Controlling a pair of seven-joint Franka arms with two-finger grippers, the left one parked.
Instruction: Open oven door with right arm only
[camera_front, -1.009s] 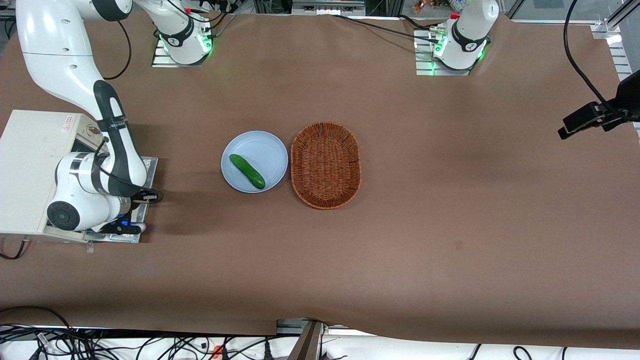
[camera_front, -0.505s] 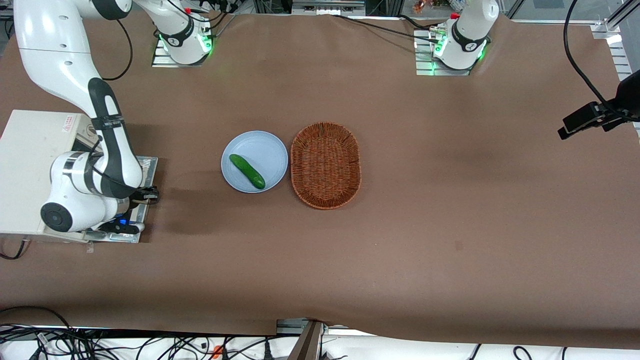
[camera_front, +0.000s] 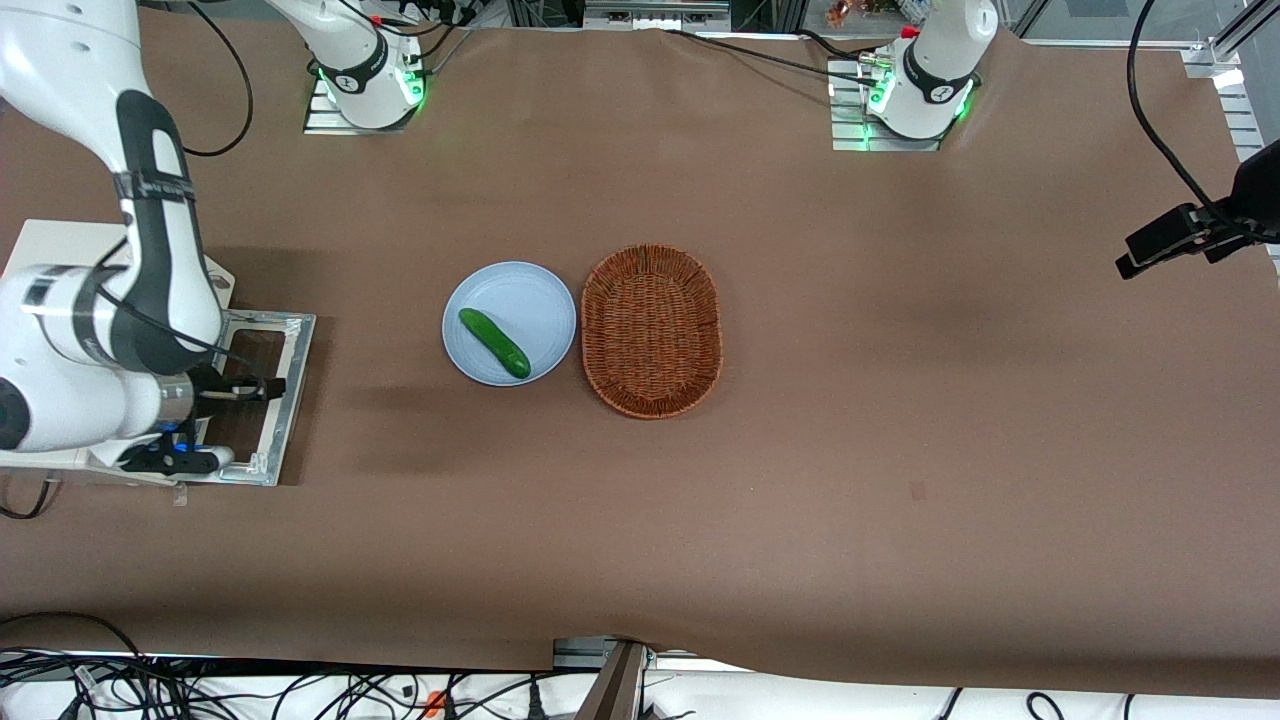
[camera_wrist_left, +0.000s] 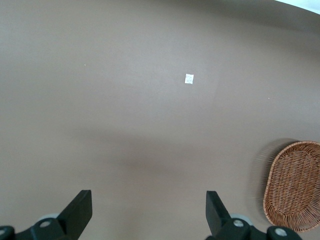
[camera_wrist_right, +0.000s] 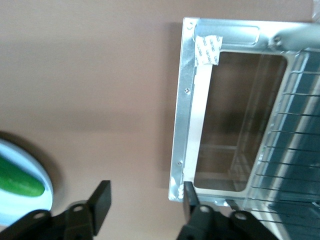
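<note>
The oven door (camera_front: 291, 380) lies folded down flat on the table in front of the white oven (camera_front: 55, 245), with the brown table showing through its window. In the right wrist view the silver door frame (camera_wrist_right: 183, 125) and the wire rack (camera_wrist_right: 295, 150) inside the oven show. The right arm (camera_front: 150, 200) reaches over the oven, hiding most of it. Its gripper (camera_front: 245, 389) hangs above the door, open and holding nothing. In the wrist view the gripper (camera_wrist_right: 146, 200) has one of its fingers (camera_wrist_right: 190, 196) over a corner of the door's outer edge and the other over bare table.
A pale blue plate (camera_front: 520, 295) with a green cucumber (camera_front: 494, 343) sits on the table beside a brown wicker basket (camera_front: 652, 330), both toward the middle. The plate (camera_wrist_right: 30, 170) also shows in the right wrist view. The black left gripper (camera_front: 1190, 235) juts in at the parked arm's end.
The right arm has lifted, uncovering the flat-lying door. The gripper has moved up from the door's outer edge.
</note>
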